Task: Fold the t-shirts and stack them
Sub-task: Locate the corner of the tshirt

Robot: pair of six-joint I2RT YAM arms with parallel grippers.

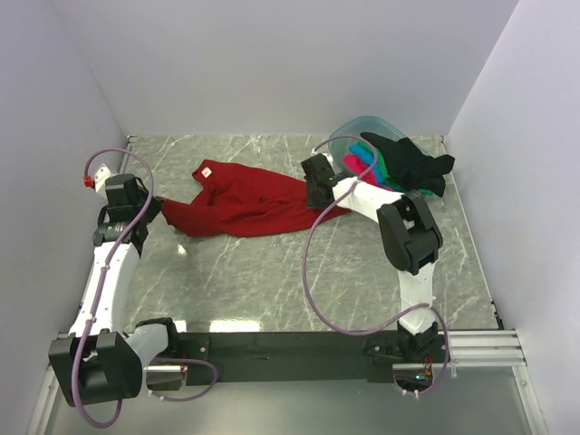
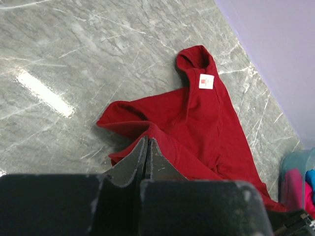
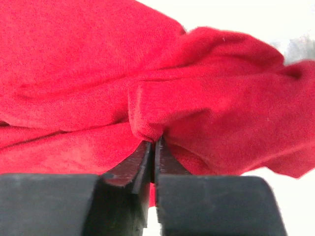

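A dark red t-shirt (image 1: 245,201) lies crumpled across the middle of the table, its white neck label (image 2: 206,81) facing up. My left gripper (image 1: 152,210) is at the shirt's left corner, jaws pressed together with red cloth tented up at the tips (image 2: 147,141). At the shirt's right end, my right gripper (image 1: 319,195) is shut on a pinched fold of the same red cloth (image 3: 153,140). A black t-shirt (image 1: 412,161) hangs over the tub's rim, with pink (image 1: 356,166), green (image 1: 386,174) and blue (image 1: 366,154) t-shirts bunched beneath it.
A clear bluish plastic tub (image 1: 355,131) stands at the back right corner and holds the other shirts; it also shows at the left wrist view's right edge (image 2: 295,164). White walls close in the grey marbled table (image 1: 272,272) on three sides.
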